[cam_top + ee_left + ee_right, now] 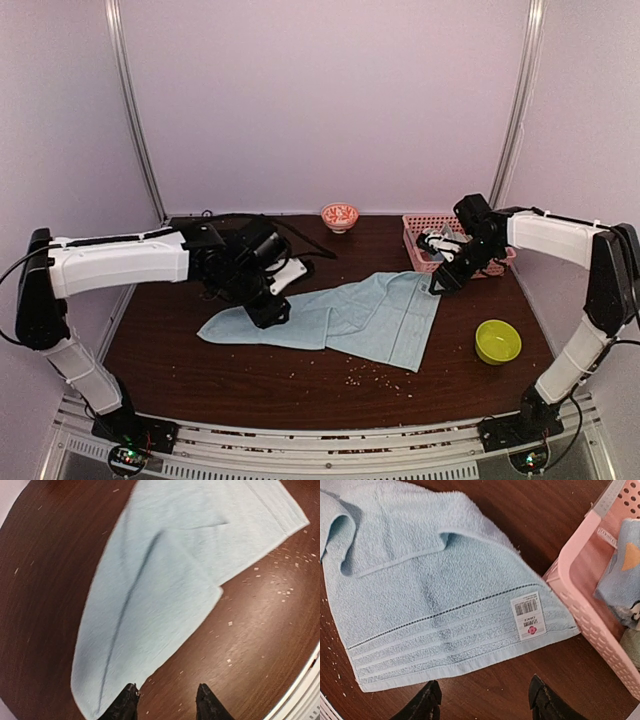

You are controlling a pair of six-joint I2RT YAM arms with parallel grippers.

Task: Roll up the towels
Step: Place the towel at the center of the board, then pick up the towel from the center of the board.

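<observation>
The plain towel (350,318) is spread across the middle of the table (200,375). The left gripper (166,690) is held over its left end, jaws apart, empty. The right gripper (485,682), jaws wide and empty, is held at its far-right corner beside the pink basket (580,595).

Pink basket (413,240) back right; green bowl (497,341) nearer; crumbs (365,375) on the table (180,360).

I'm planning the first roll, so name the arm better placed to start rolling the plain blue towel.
Right, probably. The right gripper hangs open just before the towel at its straight, flat hemmed end, squarely facing it. The left gripper, also open, faces only a tapering, creased corner.
</observation>
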